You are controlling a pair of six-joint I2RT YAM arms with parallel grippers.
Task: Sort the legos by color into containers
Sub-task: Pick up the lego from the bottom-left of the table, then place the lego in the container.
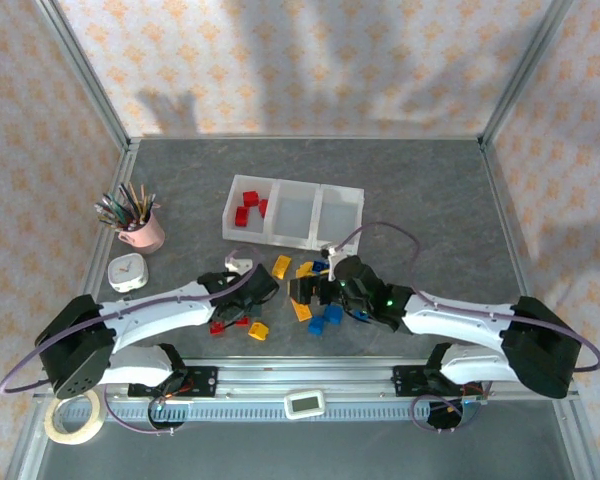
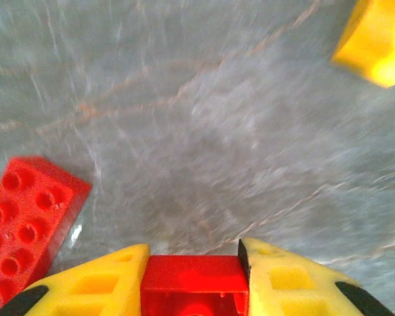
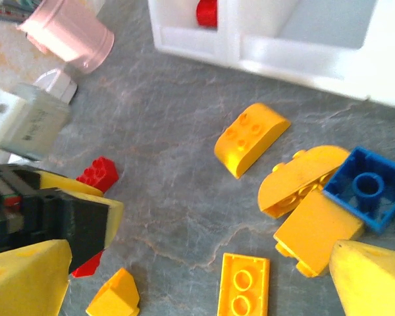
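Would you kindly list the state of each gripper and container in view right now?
Left gripper: shut on a red brick.
Right gripper: open, holding nothing.
Tray: left compartment holds red bricks, other two look empty.
Pink cup: upright, holding pencils.

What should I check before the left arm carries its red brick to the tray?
1. Red brick sits between the left gripper's fingers: ok.
2. Brick lifted off the table: cannot tell.
3. Tray's left compartment, holding red bricks, has room: ok.
4. Right gripper open, off to the side over yellow bricks: ok.
5. Pencil cup away from the path: ok.
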